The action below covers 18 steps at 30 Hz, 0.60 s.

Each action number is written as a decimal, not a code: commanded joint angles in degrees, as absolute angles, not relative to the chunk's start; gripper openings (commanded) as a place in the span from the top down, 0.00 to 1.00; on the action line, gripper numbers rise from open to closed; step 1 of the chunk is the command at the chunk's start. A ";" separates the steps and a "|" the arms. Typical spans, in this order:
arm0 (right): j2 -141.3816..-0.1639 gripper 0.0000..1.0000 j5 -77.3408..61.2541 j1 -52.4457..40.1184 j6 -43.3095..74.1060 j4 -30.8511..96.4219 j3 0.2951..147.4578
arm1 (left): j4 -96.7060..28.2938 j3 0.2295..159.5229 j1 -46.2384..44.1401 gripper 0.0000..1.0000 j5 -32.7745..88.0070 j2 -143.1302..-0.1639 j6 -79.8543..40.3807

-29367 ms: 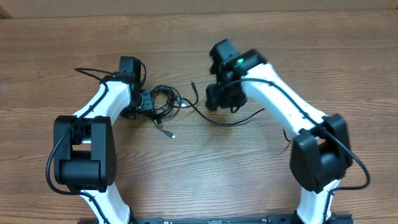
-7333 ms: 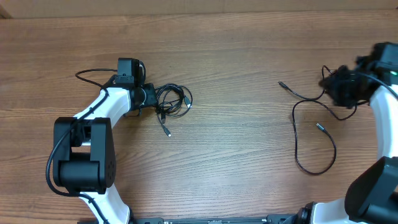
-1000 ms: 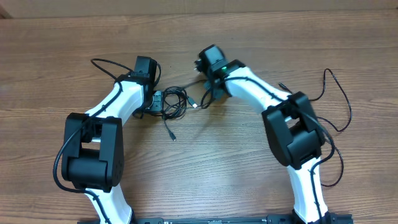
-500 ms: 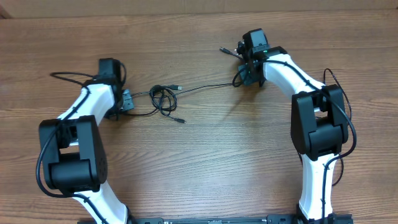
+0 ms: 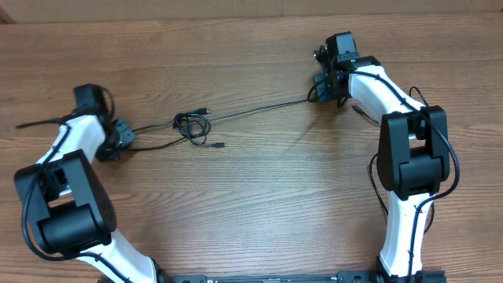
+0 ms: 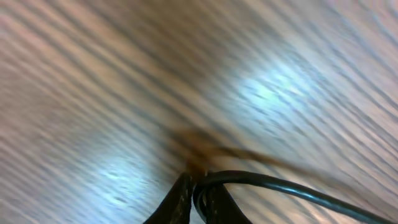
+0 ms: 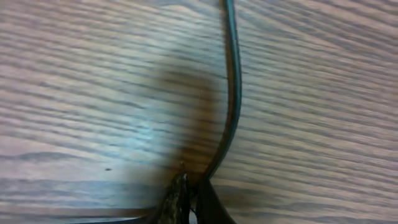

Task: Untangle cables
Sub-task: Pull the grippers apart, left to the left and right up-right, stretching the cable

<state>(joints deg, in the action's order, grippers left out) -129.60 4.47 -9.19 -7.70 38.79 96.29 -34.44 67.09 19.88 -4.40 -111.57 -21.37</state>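
A thin black cable (image 5: pixel 259 108) runs stretched across the table from my left gripper (image 5: pixel 120 135) to my right gripper (image 5: pixel 324 92). A small tight tangle (image 5: pixel 192 124) of loops sits on it left of centre, with a loose plug end (image 5: pixel 222 145) trailing below. In the left wrist view my left gripper (image 6: pixel 198 183) is shut on the cable (image 6: pixel 280 186), which leads off to the right. In the right wrist view my right gripper (image 7: pixel 191 188) is shut on the cable (image 7: pixel 233 93), which runs straight up the frame.
A second thin black cable (image 5: pixel 360 112) lies by the right arm, partly hidden behind it. Thicker robot wiring (image 5: pixel 31 124) sticks out left of the left wrist. The table is bare wood (image 5: pixel 251 204).
Both arms have swung outward, left gripper to the left and right gripper to the right. The cable between them has pulled straighter and the loops have drawn into a smaller tangle.
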 commanded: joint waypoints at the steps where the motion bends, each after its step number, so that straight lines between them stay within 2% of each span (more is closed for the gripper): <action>1: -132.84 0.96 15.33 -4.25 -7.88 40.62 92.95 | -36.82 58.87 27.35 0.90 -10.63 -120.75 -22.96; 18: -132.84 0.96 13.87 -4.25 -7.88 39.20 92.95 | -36.32 58.85 37.76 0.86 0.36 -120.75 -24.88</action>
<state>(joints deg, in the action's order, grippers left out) -129.60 7.88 -7.55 -7.53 37.26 95.94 -33.69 66.13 31.14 14.33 -111.59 -23.33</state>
